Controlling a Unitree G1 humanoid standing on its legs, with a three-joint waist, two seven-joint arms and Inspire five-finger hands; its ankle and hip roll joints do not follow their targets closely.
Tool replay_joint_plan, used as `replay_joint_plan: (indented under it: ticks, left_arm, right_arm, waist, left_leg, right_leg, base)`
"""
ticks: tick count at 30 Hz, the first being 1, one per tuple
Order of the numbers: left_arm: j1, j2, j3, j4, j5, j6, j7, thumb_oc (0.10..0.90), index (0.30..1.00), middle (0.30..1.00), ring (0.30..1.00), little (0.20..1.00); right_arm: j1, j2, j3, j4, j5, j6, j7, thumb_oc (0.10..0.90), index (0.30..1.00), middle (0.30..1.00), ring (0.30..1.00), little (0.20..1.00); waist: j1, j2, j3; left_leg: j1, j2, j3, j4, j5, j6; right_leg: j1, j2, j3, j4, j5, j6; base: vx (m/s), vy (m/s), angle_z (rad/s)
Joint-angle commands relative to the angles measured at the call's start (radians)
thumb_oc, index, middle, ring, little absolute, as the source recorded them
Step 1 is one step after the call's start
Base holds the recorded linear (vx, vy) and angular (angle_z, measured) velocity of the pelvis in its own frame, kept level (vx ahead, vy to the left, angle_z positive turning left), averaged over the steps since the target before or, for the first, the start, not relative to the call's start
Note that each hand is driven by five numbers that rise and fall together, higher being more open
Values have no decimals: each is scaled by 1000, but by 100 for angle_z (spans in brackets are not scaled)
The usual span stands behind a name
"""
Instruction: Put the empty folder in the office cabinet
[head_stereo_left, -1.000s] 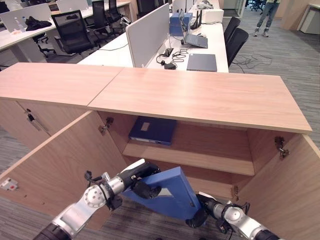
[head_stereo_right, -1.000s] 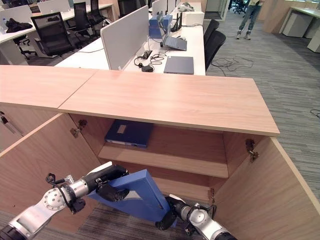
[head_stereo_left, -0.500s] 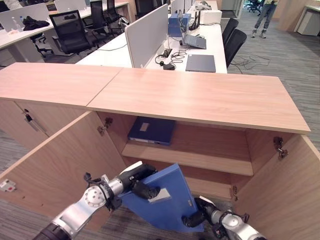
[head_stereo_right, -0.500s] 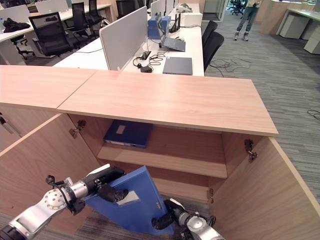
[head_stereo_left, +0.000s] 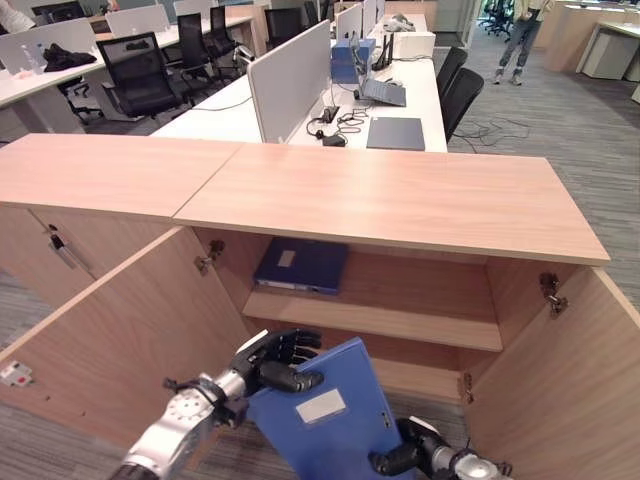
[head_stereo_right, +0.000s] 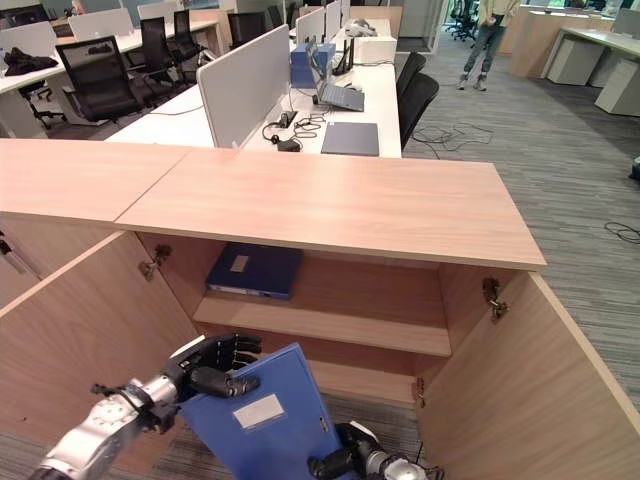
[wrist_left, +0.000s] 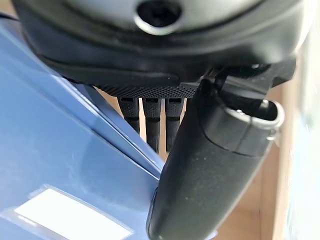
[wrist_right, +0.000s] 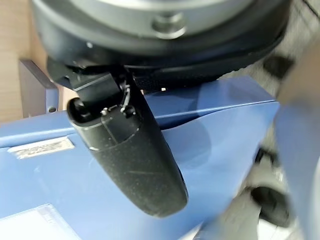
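Note:
A blue folder with a white label is held upright in front of the open office cabinet, its labelled face turned up towards me. My left hand grips its upper left corner, thumb pressed on the blue face and fingers behind the edge. At the folder's lower right edge, my right hand holds it with the thumb lying across the blue cover; its fingers are hidden behind. The folder sits lower than the cabinet's middle shelf.
A second blue folder lies flat on the middle shelf at the left. Both cabinet doors stand open, left and right. Behind the cabinet are desks with laptops and office chairs. A person stands far back.
The folder has turned from a slanted pose to upright, its labelled face now towards me, and sunk lower. My right hand came down with it; the view has shifted a little.

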Motion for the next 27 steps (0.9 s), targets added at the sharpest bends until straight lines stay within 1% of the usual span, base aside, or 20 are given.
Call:
replay_joint_plan:
  ticks: [1, 3, 4, 5, 6, 7, 8, 10, 11, 12, 13, 14, 15, 16, 17, 18, 19, 21, 23, 27]
  left_arm:
    - [-27, -146, 53, 78, -90, -26, 192, 800, 900, 900, 900, 900]
    - [-30, -199, 92, 126, -107, -23, 222, 800, 900, 900, 900, 900]
    - [-25, -233, 134, 177, -118, -24, 257, 800, 900, 900, 900, 900]
    - [-25, -234, 134, 177, -118, -24, 257, 800, 900, 900, 900, 900]
    - [-26, -250, 154, 203, -134, -22, 270, 800, 900, 900, 900, 900]
    - [-23, -274, 198, 249, -171, -23, 308, 800, 900, 900, 900, 900]
    - [-23, -275, 198, 249, -171, -23, 308, 800, 900, 900, 900, 900]
    - [-22, -295, 242, 289, -204, -28, 335, 800, 900, 900, 900, 900]
    - [-25, -301, 259, 312, -211, -25, 347, 800, 900, 900, 900, 900]
    - [-24, -310, 277, 357, -221, -19, 357, 800, 900, 900, 900, 900]
    - [-25, -310, 277, 358, -221, -19, 357, 800, 900, 900, 900, 900]
    - [-23, -330, 303, 433, -267, -4, 369, 800, 900, 900, 900, 900]
    - [-23, -330, 303, 433, -267, -4, 369, 800, 900, 900, 900, 900]
    - [-18, -340, 308, 476, -295, 3, 378, 800, 900, 900, 900, 900]
    - [-16, -345, 308, 484, -307, 3, 384, 800, 900, 900, 900, 900]
    - [-16, -345, 308, 484, -307, 3, 384, 800, 900, 900, 900, 900]
    - [-2, -359, 295, 502, -336, 11, 390, 800, 900, 900, 900, 900]
    - [11, -369, 281, 520, -341, 23, 393, 800, 900, 900, 900, 900]
    - [24, -377, 263, 535, -339, 32, 391, 800, 900, 900, 900, 900]
    - [18, -387, 249, 627, -315, 48, 371, 800, 900, 900, 900, 900]
  right_arm:
    - [-16, 50, -143, -13, 156, -1, -76, 400, 300, 300, 300, 300]
    - [-12, 73, -164, -5, 194, 4, -101, 400, 300, 300, 300, 300]
    - [-10, 84, -185, -1, 218, 8, -115, 400, 300, 300, 300, 300]
    - [-11, 84, -185, -1, 218, 8, -115, 400, 300, 300, 300, 300]
    - [-10, 86, -191, 1, 222, 9, -122, 400, 300, 300, 300, 300]
    - [-10, 92, -202, 1, 221, 14, -136, 400, 300, 300, 300, 300]
    - [-10, 92, -202, 1, 221, 14, -136, 400, 300, 300, 300, 300]
    - [-12, 95, -213, 2, 216, 21, -147, 400, 300, 300, 300, 300]
    - [-14, 98, -225, 5, 232, 26, -157, 400, 300, 300, 300, 300]
    - [-13, 109, -240, 12, 279, 33, -165, 400, 300, 300, 300, 300]
    - [-14, 109, -240, 12, 279, 33, -166, 400, 300, 300, 300, 300]
    - [-13, 160, -283, 12, 457, 36, -186, 400, 300, 300, 300, 300]
    - [-13, 160, -283, 12, 457, 36, -186, 400, 300, 300, 300, 300]
    - [-29, 198, -309, 7, 599, 27, -209, 400, 300, 300, 300, 300]
    - [-38, 219, -318, -9, 667, 21, -218, 400, 300, 300, 300, 300]
    - [-38, 219, -318, -9, 667, 21, -218, 400, 300, 300, 300, 300]
    - [-60, 259, -333, -54, 795, -5, -235, 400, 300, 300, 300, 300]
    - [-81, 290, -326, -92, 869, -39, -254, 400, 300, 300, 300, 300]
    - [-109, 305, -311, -125, 915, -66, -272, 400, 300, 300, 300, 300]
    - [-214, 301, -301, -130, 955, -111, -293, 400, 300, 300, 300, 300]
  waist:
    - [-24, -19, 0]
    - [-27, -21, -1]
    - [-29, -21, -1]
    - [-29, -21, -1]
    - [-29, -21, -2]
    - [-29, -22, -4]
    - [-29, -22, -4]
    - [-28, -22, -5]
    - [-27, -23, -4]
    - [-27, -22, -6]
    - [-27, -22, -6]
    - [-28, -19, -7]
    - [-28, -19, -6]
    - [-27, -15, -5]
    - [-27, -13, -4]
    - [-27, -14, -3]
    - [-25, -10, 0]
    - [-22, -7, 3]
    - [-18, -5, 5]
    - [-6, -1, 11]
  left_leg:
    - [14, -24, -3, 0, -114, 7]
    - [12, -24, 0, 0, -114, 8]
    - [12, -26, 3, 0, -115, 10]
    - [12, -26, 3, 0, -115, 10]
    - [11, -27, 5, 0, -116, 11]
    - [12, -29, 8, 0, -117, 13]
    - [12, -29, 8, 0, -117, 13]
    - [12, -32, 10, 0, -119, 15]
    - [11, -35, 12, 0, -120, 17]
    - [12, -37, 14, 0, -120, 18]
    - [12, -37, 15, 0, -121, 18]
    - [13, -42, 17, 0, -123, 23]
    - [14, -42, 18, 0, -123, 23]
    - [14, -47, 18, 0, -123, 27]
    - [15, -50, 18, 0, -123, 30]
    - [15, -50, 18, 0, -123, 30]
    - [14, -57, 20, 0, -125, 37]
    - [15, -63, 24, 0, -126, 43]
    - [16, -70, 28, 0, -129, 50]
    - [23, -82, 30, 0, -134, 64]
  right_leg:
    - [25, -54, -14, 8, -63, 73]
    - [22, -53, -11, 8, -62, 72]
    - [19, -54, -5, 8, -60, 73]
    - [19, -54, -5, 8, -60, 73]
    - [17, -54, -3, 8, -59, 73]
    - [16, -54, 3, 8, -57, 74]
    - [16, -54, 3, 8, -57, 74]
    - [13, -56, 5, 8, -53, 76]
    - [10, -57, 7, 8, -51, 77]
    - [8, -59, 9, 8, -48, 79]
    - [9, -59, 9, 8, -48, 79]
    - [5, -62, 15, 8, -41, 84]
    - [5, -62, 15, 8, -41, 84]
    - [3, -66, 21, 8, -33, 87]
    - [2, -68, 24, 8, -28, 89]
    - [2, -68, 25, 8, -28, 89]
    - [-4, -73, 31, 8, -17, 95]
    - [-9, -79, 37, 12, -8, 102]
    - [-16, -89, 41, 24, -3, 107]
    - [-42, -108, 45, 82, -3, 116]
  base:
    - [-7, 15, -9]
    - [-13, 27, -7]
    - [-12, 29, -10]
    - [-9, 37, -12]
    - [-9, 44, -7]
    - [-9, 44, -5]
    - [-12, 54, -10]
    - [-13, 44, -16]
    - [-11, 56, -10]
    - [-7, 44, -3]
    - [-1, 97, 1]
    - [-2, 71, -1]
    - [-5, 129, -6]
    - [-6, 89, -11]
    - [-6, 89, -7]
    - [-19, 100, -7]
    - [-23, 95, -4]
    - [-24, 113, -9]
    - [-15, 110, -10]
    - [-10, 108, -6]
